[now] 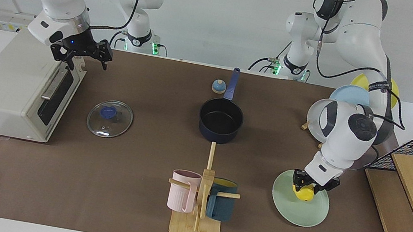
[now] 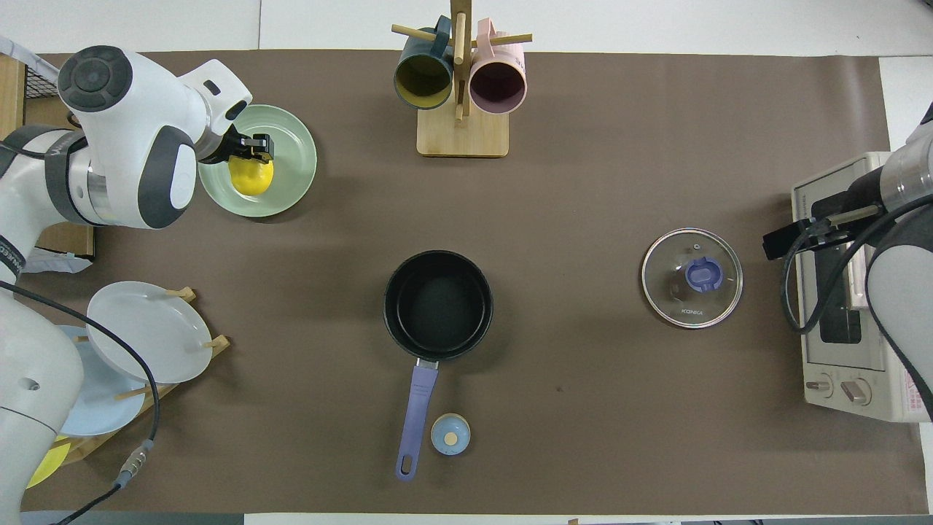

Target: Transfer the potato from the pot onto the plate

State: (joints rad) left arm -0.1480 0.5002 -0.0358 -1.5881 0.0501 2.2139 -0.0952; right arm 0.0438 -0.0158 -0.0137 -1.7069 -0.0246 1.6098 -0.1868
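Toward the left arm's end of the table, near the edge farthest from the robots, the left gripper (image 1: 307,188) grasps the potato (image 1: 303,192) apparently resting on the plate (image 1: 292,209), the pot (image 1: 220,120) empty, release remaining, while the right gripper (image 1: 81,52) waits, fingers spread, over the toaster oven (image 1: 12,86).

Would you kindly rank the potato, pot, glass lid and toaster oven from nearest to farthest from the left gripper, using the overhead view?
1. The potato, at the left gripper, over the plate.
2. The pot, mid-table.
3. The glass lid, toward the right arm's end.
4. The toaster oven, at that end's edge.
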